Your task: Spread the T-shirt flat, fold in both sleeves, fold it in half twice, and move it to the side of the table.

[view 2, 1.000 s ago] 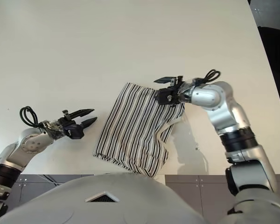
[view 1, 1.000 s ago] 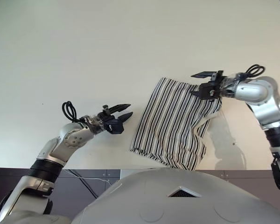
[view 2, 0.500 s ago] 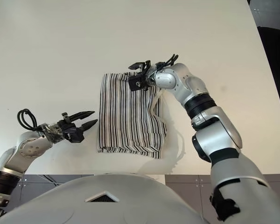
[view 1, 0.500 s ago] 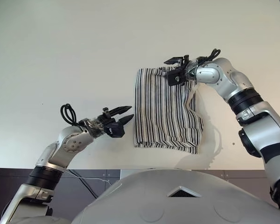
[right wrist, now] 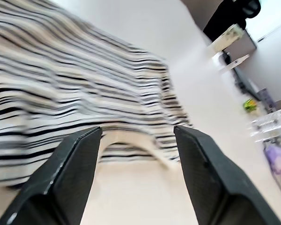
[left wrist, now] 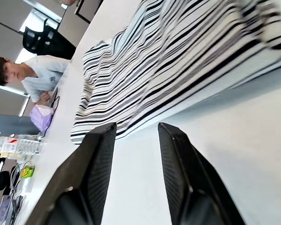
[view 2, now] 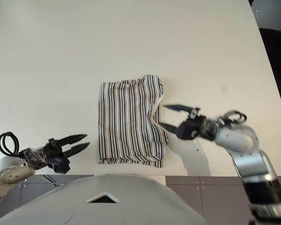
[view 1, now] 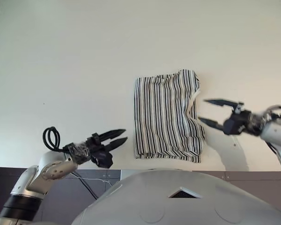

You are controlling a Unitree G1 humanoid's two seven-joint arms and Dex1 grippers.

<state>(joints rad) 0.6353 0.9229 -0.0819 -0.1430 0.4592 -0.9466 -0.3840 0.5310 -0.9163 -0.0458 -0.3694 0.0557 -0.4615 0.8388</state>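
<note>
- Left gripper (view 1: pixel 125 135): it's off to the left of the black-and-white striped T-shirt (view 1: pixel 166 117), about level with the shirt's near-left corner and clearly apart from it. The two black fingers point toward the shirt with only a narrow gap between them, and nothing is in that gap. In the left wrist view, the fingers (left wrist: pixel 100 173) are slightly parted over bare tabletop, with the striped cloth (left wrist: pixel 187 51) lying just past the tips.
- Pale cream table (view 1: pixel 84 56): the shirt lies on it close to the near edge, and there's a lot of bare surface beyond the shirt and to its left.
- The T-shirt itself is folded into a rough upright rectangle with the stripes running away from the robot. The left edge is pretty straight. The far-right corner is puffed up and rumpled, and a white edge of fabric curves down along the right side. Neither gripper is holding it.
- Right gripper (view 1: pixel 202 109): it's just to the right of the shirt's right edge, with its fingers spread wide and pointing at the cloth, and nothing is held. The nearer fingertip comes right up to the shirt's edge, but I can't tell if it actually touches. In the right wrist view, the two fingers (right wrist: pixel 79 173) are far apart, with the striped folds (right wrist: pixel 61 89) right in front of them.
</note>
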